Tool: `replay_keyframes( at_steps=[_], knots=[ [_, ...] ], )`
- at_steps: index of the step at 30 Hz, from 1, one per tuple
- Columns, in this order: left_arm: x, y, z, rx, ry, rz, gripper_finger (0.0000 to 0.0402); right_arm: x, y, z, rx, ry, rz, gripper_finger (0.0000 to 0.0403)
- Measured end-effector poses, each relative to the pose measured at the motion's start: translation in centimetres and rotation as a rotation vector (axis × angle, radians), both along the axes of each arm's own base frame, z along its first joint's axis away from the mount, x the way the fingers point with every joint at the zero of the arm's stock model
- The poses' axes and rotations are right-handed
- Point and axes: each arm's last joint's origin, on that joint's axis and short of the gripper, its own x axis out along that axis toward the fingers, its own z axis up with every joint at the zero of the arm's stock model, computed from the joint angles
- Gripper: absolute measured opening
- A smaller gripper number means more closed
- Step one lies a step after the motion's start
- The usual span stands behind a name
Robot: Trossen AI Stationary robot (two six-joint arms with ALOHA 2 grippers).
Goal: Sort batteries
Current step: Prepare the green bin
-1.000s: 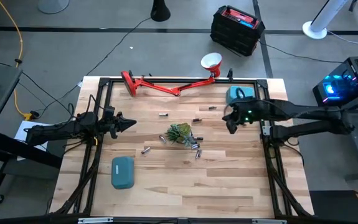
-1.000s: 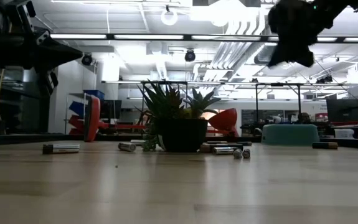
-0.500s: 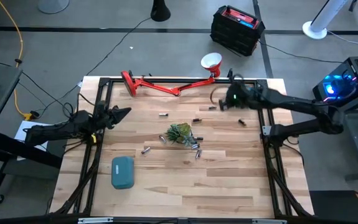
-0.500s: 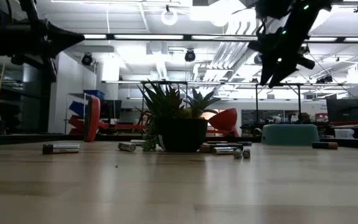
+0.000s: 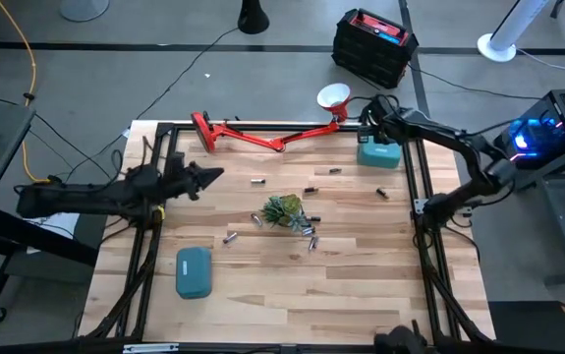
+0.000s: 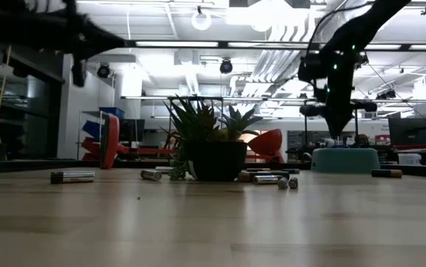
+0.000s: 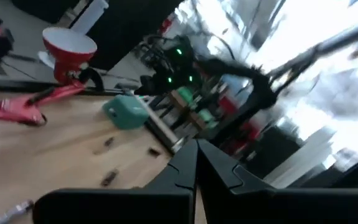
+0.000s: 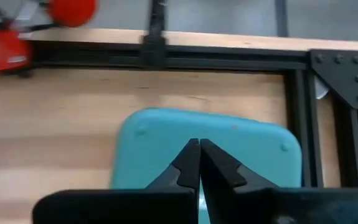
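Barely begun, by the look of it. Left tool (image 5: 215, 175) hanging above the left of the bench (image 5: 262, 295), tips pressed together with nothing between them, well apart from any cell. Near-left tray (image 5: 194, 272) lying on the bench, contents not visible, no battery seen on it. Batteries (image 5: 308, 234) loose on the wood in the middle: one left of the plant (image 5: 284, 209) at (image 5: 230, 237), one far of it at (image 5: 257, 181), a small cluster just right of the plant, and singles further right at (image 5: 333, 170) and (image 5: 381, 192). Right tool (image 8: 195, 163) poised above the far-right tray (image 5: 378, 153), tips closed and seemingly empty, though a tiny cell pinched there could escape notice. Nearly all the sorting judged left to do: each scattered battery to be picked up and carried to a tray.
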Motion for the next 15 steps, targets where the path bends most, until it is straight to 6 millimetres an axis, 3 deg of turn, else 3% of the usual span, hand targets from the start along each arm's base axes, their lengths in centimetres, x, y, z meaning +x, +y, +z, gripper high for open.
replay_keyframes(
  at_steps=[9,15],
  knots=[
    [7.5,3.0,3.6,0.147,0.195,-0.098,0.0,-0.2,-1.0,-1.7,0.014,0.086,-0.044,0.0],
    [12.3,6.2,4.5,0.195,0.212,-0.235,0.0,0.7,1.1,-3.9,0.063,0.14,0.003,0.0]
  ],
)
